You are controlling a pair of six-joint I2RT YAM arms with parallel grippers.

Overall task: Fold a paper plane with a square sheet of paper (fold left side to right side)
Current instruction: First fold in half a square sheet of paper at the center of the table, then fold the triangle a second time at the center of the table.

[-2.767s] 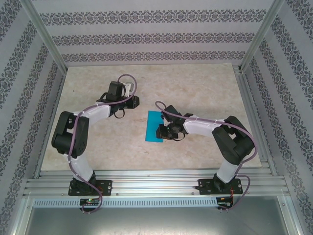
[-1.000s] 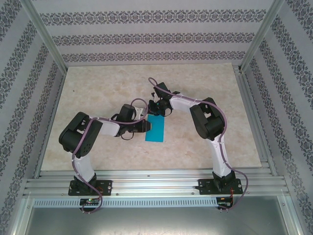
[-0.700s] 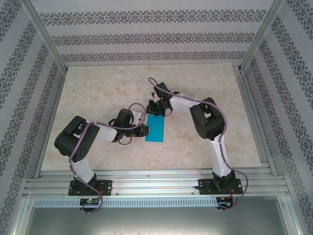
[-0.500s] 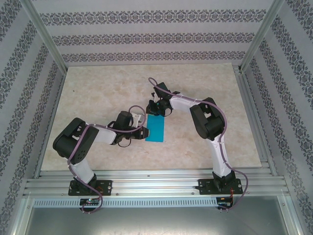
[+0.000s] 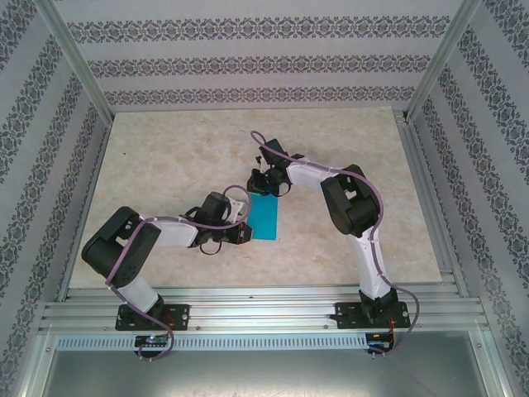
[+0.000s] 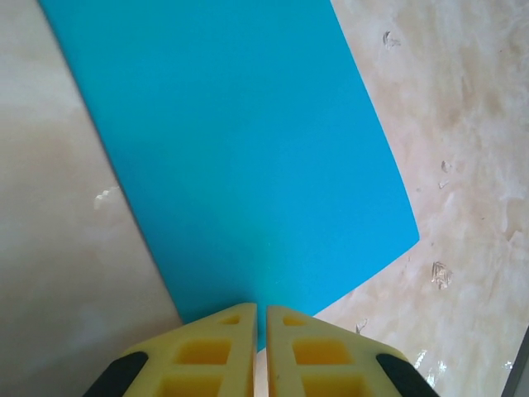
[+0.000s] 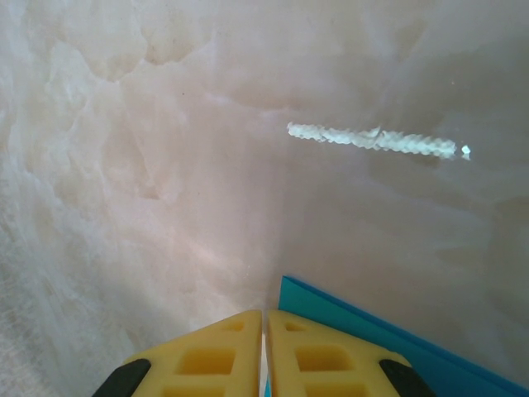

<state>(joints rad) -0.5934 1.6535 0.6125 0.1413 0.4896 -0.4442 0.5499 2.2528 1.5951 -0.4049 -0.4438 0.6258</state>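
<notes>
The cyan-blue sheet of paper [image 5: 266, 217] lies on the table as a narrow upright rectangle, folded in half. My left gripper [image 5: 242, 234] is shut with its tips on the paper's lower left edge. In the left wrist view its yellow fingertips [image 6: 231, 318] stand almost together over the near edge of the paper [image 6: 240, 149]. My right gripper [image 5: 263, 184] is shut at the paper's top edge. The right wrist view has its shut tips [image 7: 264, 316] at the corner of the paper [image 7: 450, 372], where two layers show at the edge.
The marble-patterned tabletop [image 5: 165, 157] spreads bare around the paper. Aluminium rails [image 5: 248, 302] run along the near edge, with patterned walls on the other three sides. A streak of glare [image 7: 372, 139] lies on the table beyond the right gripper.
The right gripper went from the paper's right side to its top edge and has stayed there. The left gripper came to the paper's left edge and slid down it toward the near corner.
</notes>
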